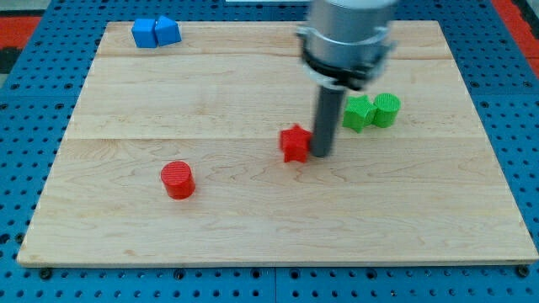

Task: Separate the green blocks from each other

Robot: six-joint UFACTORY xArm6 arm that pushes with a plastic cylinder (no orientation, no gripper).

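Two green blocks touch each other right of the board's centre: a green star-shaped block [359, 113] on the left and a green cylinder [386, 109] on the right. My rod comes down from the view's top, and my tip [322, 154] rests on the board just right of a red star-shaped block [295, 143], touching or nearly touching it. The tip is to the left of and a little below the green pair, about a block's width away from the green star.
A red cylinder [178, 180] stands at the lower left. Two blue blocks [155, 32] sit together at the top left corner. The wooden board [269, 227] lies on a blue perforated table.
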